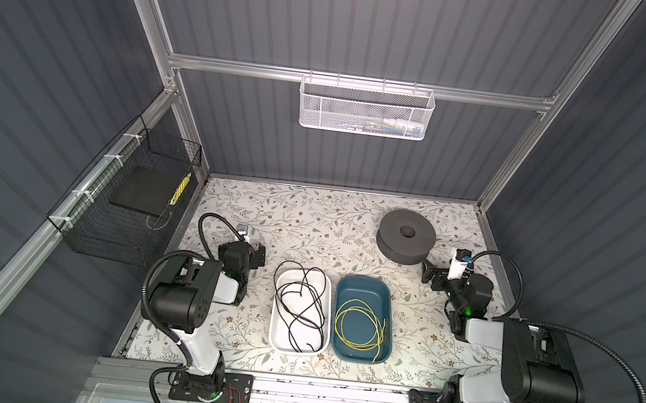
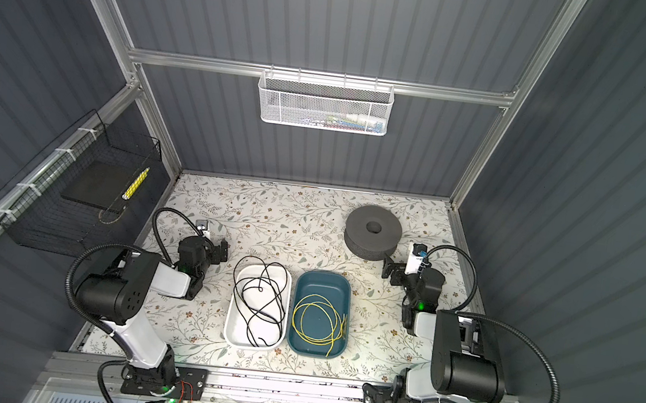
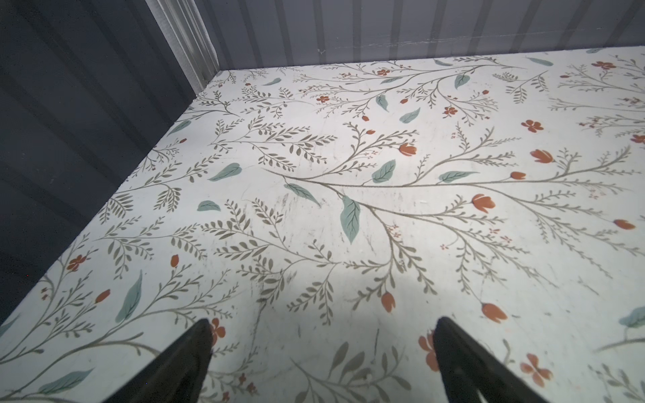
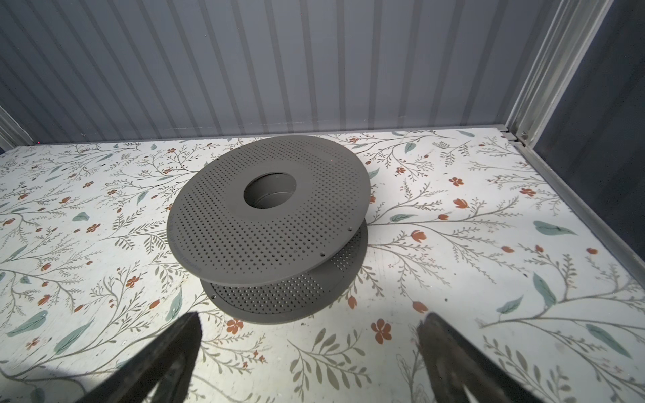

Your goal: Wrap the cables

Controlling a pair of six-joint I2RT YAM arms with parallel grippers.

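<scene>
Wrist views: left claw (image 3: 323,328) and right claw (image 4: 310,321) stood wide, empty. Black cable (image 1: 300,292), tangled in white tray (image 1: 274,322), was best pinched near a free end before winding.

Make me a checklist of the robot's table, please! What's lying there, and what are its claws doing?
Surface: floral table, flat, with faint scuffs in the left wrist view.
Job's things: black wire lies tangled in the white tray, one loop hanging over the far rim. The yellow wire is loosely coiled in the blue tray. The grey spool is bare and lies flat at the far right.
Clutter: nothing seen.
Grippers: left gripper is open and empty over bare table. The right gripper is open and empty, facing the spool.
Cables: black hoses loop off both arms, away from the trays.
Surroundings: grey ribbed walls, a white mesh basket on the back rail, and a black wire basket on the left wall.
</scene>
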